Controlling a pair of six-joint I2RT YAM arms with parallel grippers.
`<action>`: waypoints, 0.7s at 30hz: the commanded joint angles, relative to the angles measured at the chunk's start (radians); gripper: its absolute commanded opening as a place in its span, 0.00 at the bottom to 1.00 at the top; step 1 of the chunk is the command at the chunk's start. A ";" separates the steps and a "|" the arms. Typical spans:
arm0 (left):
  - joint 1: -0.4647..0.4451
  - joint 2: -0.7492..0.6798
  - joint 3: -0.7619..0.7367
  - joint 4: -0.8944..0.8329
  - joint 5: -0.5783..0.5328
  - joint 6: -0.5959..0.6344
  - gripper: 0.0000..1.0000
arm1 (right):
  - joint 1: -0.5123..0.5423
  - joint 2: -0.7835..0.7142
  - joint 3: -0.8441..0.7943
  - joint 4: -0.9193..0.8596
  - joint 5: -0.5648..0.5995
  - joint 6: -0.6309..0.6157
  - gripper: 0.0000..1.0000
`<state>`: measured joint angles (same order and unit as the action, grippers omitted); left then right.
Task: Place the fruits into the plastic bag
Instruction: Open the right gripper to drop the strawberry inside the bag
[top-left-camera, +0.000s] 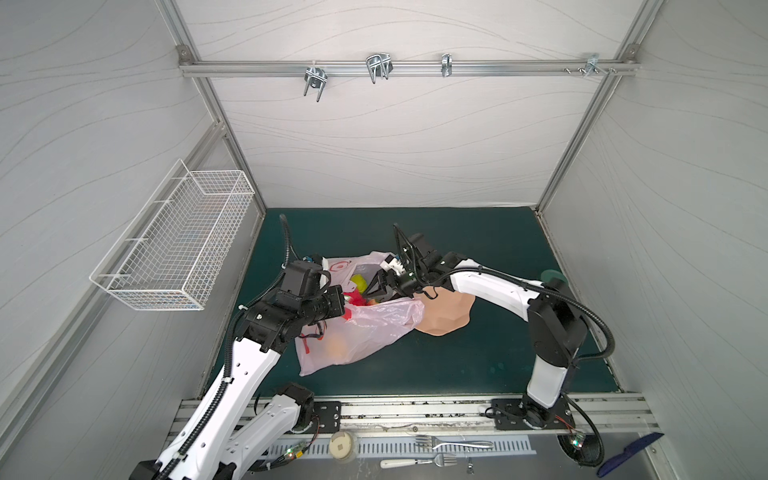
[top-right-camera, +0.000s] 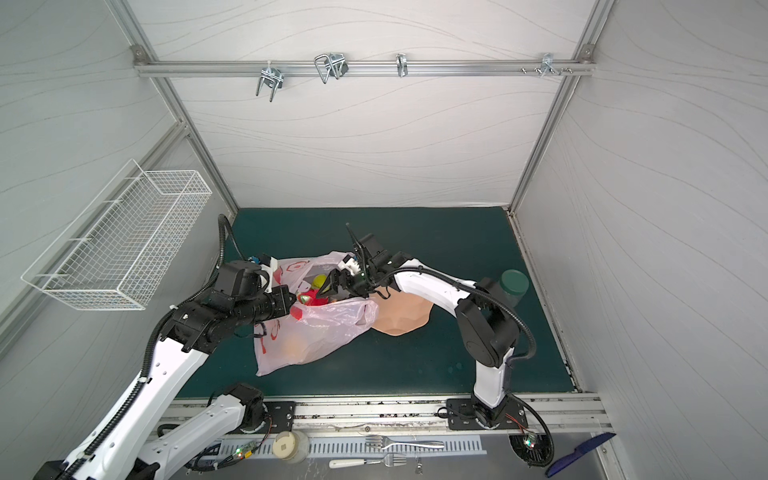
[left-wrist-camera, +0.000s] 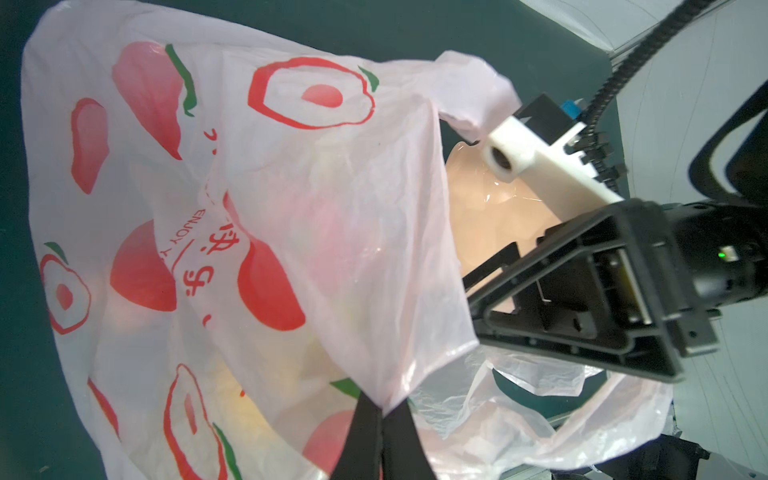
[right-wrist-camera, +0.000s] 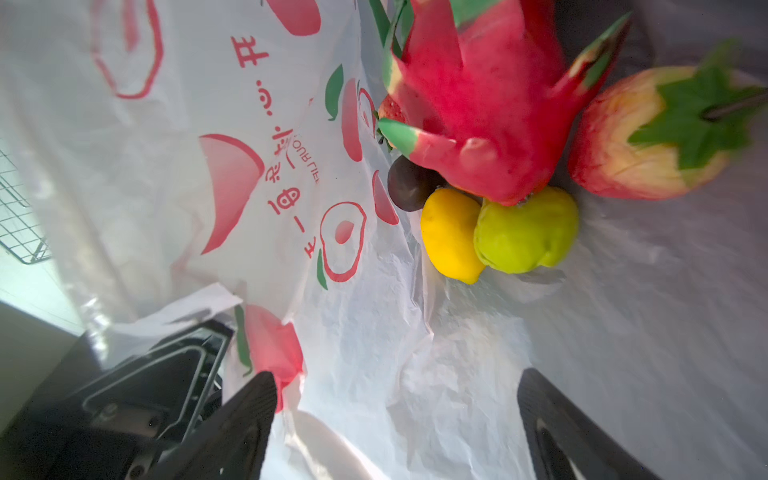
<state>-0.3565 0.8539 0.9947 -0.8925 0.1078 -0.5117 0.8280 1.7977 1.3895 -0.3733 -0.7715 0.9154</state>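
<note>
1. In both top views, the plastic bag (top-left-camera: 365, 328) hides most fruits (top-left-camera: 358, 283).
2. The left claw (left-wrist-camera: 380, 411) pinches the bag's edge.
3. The right claw (right-wrist-camera: 399, 424) gapes empty inside the bag, fruits piled just ahead.

The 2 arms (top-left-camera: 249, 365) bend toward the plastic bag (top-left-camera: 374, 328): left gripper (left-wrist-camera: 380, 405) clamped on its rim, right gripper (right-wrist-camera: 397, 378) inside its mouth, jaws wide apart.

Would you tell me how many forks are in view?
2: an all-metal fork and a white-handled fork beside it, both lying on the grey front ledge. None looks hidden.
</note>
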 joint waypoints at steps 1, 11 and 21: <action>-0.002 -0.010 0.029 -0.007 -0.011 -0.002 0.00 | -0.022 -0.064 0.028 -0.169 0.082 -0.147 0.94; -0.002 0.009 0.117 -0.024 0.024 0.058 0.47 | -0.122 -0.254 -0.021 -0.245 0.330 -0.495 0.99; -0.025 0.138 0.410 -0.065 0.082 0.176 0.70 | -0.194 -0.225 -0.122 -0.086 0.415 -0.963 0.99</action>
<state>-0.3607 0.9535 1.3205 -0.9543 0.1474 -0.4057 0.6430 1.5314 1.2827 -0.5201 -0.3649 0.1806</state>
